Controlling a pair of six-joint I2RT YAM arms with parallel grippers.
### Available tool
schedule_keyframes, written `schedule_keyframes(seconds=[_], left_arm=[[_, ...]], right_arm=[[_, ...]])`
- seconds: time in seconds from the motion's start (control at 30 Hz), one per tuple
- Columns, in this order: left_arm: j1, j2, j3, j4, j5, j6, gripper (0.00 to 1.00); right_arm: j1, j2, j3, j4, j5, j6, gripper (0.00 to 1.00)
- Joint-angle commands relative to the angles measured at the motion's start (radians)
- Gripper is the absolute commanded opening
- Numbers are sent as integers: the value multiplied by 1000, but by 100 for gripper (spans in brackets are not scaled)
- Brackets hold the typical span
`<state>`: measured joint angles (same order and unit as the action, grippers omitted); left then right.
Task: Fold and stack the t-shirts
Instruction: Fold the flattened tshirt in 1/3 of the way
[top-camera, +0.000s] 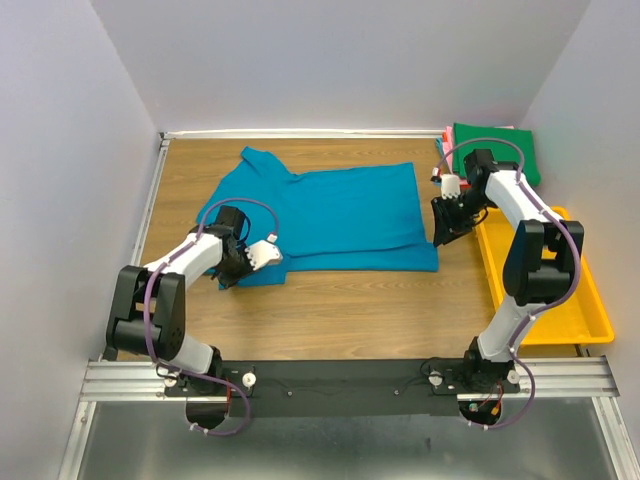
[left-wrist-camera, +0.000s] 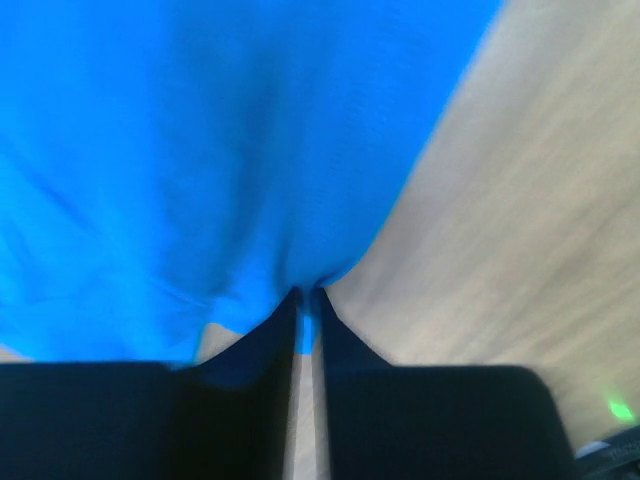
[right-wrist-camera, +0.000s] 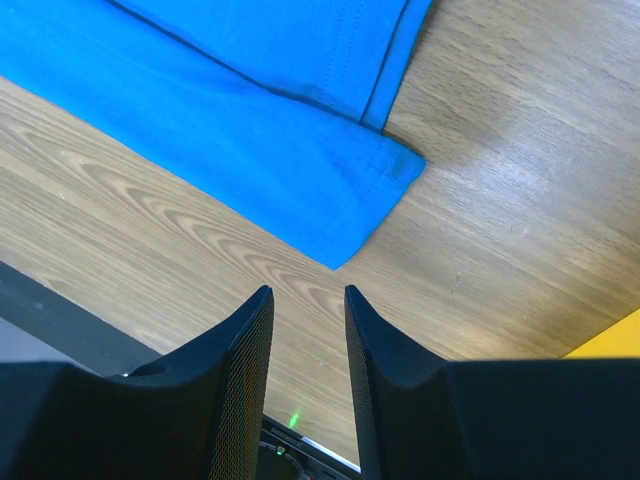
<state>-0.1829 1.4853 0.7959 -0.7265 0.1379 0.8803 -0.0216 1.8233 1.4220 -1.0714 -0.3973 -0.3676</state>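
A teal-blue t-shirt (top-camera: 340, 215) lies spread across the middle of the wooden table, partly folded lengthwise. My left gripper (top-camera: 230, 277) is at its near left corner; in the left wrist view the jaws (left-wrist-camera: 305, 305) are pinched on a fold of the blue cloth (left-wrist-camera: 200, 150). Over the shirt's right edge, my right gripper (top-camera: 442, 236) hangs open. Its fingers (right-wrist-camera: 308, 292) are above bare wood, just short of the shirt's corner (right-wrist-camera: 340, 250). A dark green t-shirt (top-camera: 497, 147) sits folded at the back right on a pink one (top-camera: 443, 140).
A yellow plastic tray (top-camera: 590, 320) lies along the right side of the table, beside the right arm. White walls close in the table at the left, back and right. The black mounting rail (top-camera: 340, 385) runs along the near edge.
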Motion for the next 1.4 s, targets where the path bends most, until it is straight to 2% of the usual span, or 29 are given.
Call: schedule_keyframes(seconds=[0.0,0.1,0.23,0.4,0.43,0.67,0.97,1.33,1.37], left_arm=[[-9,75,-52,65,-64,-15,3],[-9,43,23,0,-15,-14,0],[-7,36,224,-86,52,-41,0],[-6,163,523,-119,97,-67,0],[-4,164,523,-117,97,-75,0],[5,369,771,-77,85,-116,0],[33,470,862,12,80,-161,0],[45,517,867,35,23,-181,0],[46,524,864,36,11,-185,17]], right_arm=[[-6,10,-1,-15,-21,-5,42],[-5,17,3,-15,-28,-8,42],[-5,25,9,-13,-35,-10,41],[-5,27,11,-16,-38,-14,41],[-5,28,11,-15,-38,-17,41],[-5,8,-26,-15,-32,-39,40],[-5,1,-51,-15,-26,-57,40],[8,36,-25,-12,-46,-50,39],[14,40,-15,-12,-51,-45,39]])
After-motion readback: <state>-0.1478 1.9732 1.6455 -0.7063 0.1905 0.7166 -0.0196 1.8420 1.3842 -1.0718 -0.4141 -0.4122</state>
